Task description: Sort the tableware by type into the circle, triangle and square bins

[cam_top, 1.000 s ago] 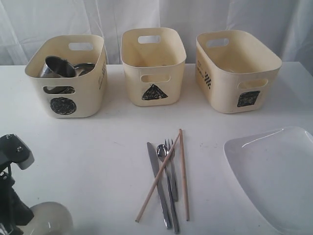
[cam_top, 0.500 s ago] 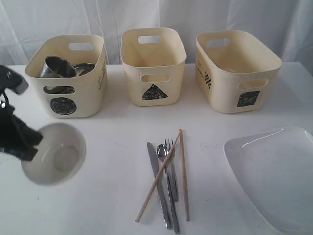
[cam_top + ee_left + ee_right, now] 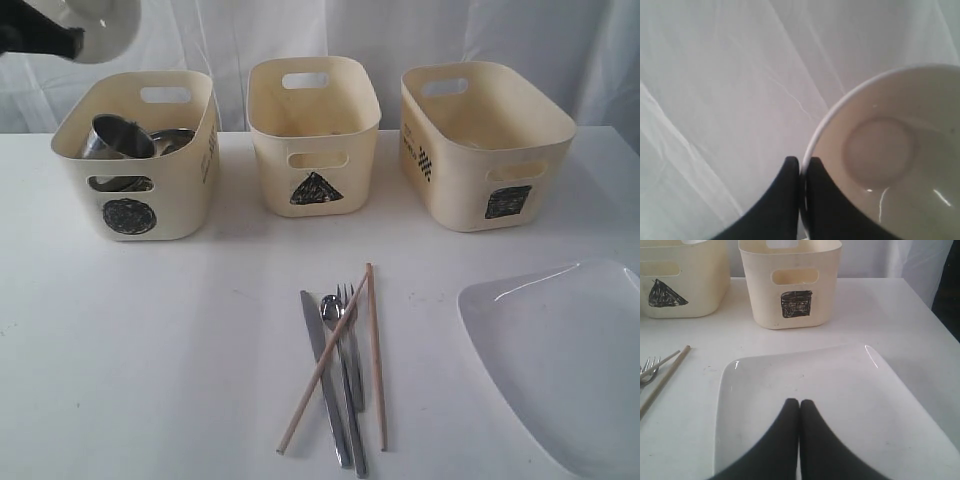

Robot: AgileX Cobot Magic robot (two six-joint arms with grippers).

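Note:
My left gripper (image 3: 801, 161) is shut on the rim of the white bowl (image 3: 890, 155), held high at the exterior view's top left (image 3: 100, 25), above the circle bin (image 3: 140, 155). That bin holds a steel mug (image 3: 115, 138) and a steel bowl (image 3: 172, 138). The triangle bin (image 3: 313, 135) and square bin (image 3: 480, 140) stand to its right. Knife (image 3: 322, 370), spoon (image 3: 335, 345), fork (image 3: 352, 340) and chopsticks (image 3: 374, 350) lie at the front centre. My right gripper (image 3: 799, 402) is shut with nothing in it, above the large white plate (image 3: 815, 390).
A white curtain (image 3: 400, 30) hangs behind the bins. The plate (image 3: 560, 360) runs off the picture's bottom right in the exterior view. The table's right edge (image 3: 927, 310) shows in the right wrist view, next to the square bin (image 3: 790, 285).
The left gripper has risen with the white bowl from low at the front left to high above the circle bin. The right gripper has not moved.

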